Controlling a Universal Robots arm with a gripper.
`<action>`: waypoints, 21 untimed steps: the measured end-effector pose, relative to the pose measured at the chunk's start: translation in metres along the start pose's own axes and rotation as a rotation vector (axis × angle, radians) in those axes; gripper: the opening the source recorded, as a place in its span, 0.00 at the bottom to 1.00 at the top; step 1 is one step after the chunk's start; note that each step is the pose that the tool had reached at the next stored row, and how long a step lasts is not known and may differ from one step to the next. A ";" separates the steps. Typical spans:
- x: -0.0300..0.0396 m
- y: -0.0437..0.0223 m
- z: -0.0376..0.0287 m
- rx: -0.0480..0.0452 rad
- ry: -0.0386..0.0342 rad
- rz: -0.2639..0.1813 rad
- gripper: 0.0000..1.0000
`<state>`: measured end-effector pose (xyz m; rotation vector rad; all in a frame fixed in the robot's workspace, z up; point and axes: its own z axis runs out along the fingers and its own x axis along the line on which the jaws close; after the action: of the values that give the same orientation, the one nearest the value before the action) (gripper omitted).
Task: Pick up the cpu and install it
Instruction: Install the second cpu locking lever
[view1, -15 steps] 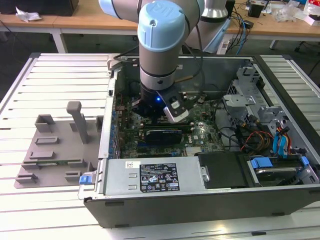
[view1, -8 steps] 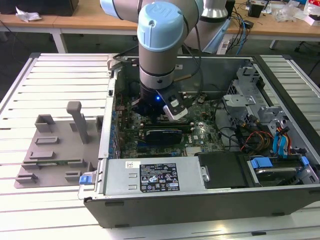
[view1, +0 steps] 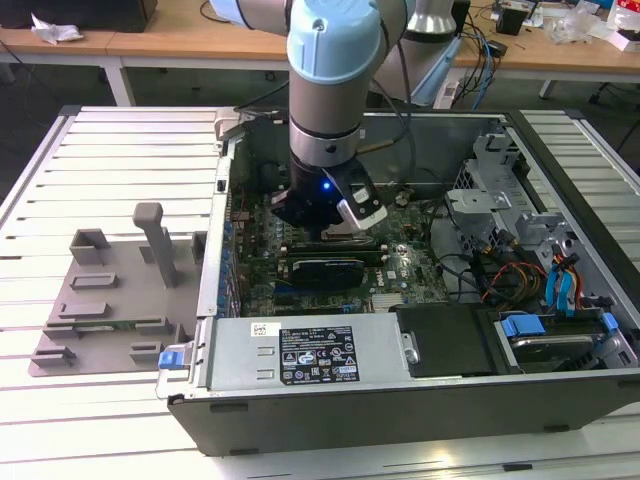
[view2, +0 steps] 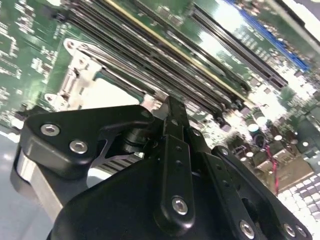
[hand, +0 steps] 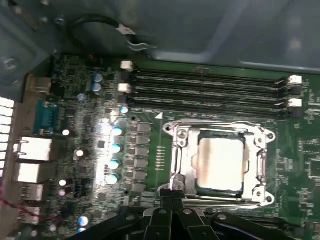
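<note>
Already the cpu (hand: 220, 164) is lying seated in the motherboard's socket frame (hand: 176, 165), near the memory slots (hand: 210, 90), while the gripper (hand: 172, 210) is hovering just beside it, fingers seemingly pressed together and holding nothing, so I judge the install step nearly complete.

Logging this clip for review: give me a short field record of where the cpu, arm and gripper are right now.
cpu: pale square chip lying inside the socket frame on the motherboard
gripper: just beside the socket frame, over the motherboard; jaws shut, holding nothing
arm: reaching down into the open case
fixture plate: grey, outside the case, at the exterior view's left
memory slots: run alongside the socket
</note>
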<state>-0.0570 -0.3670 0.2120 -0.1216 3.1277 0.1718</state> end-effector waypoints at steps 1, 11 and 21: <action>-0.0023 0.0008 0.0000 0.0032 0.0007 0.000 0.11; -0.0198 0.0298 -0.0048 0.0804 0.0078 0.000 0.11; -0.0355 0.0561 -0.0489 0.1135 0.0112 0.000 0.11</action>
<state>-0.0261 -0.3140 0.2672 -0.1221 3.1392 -0.0065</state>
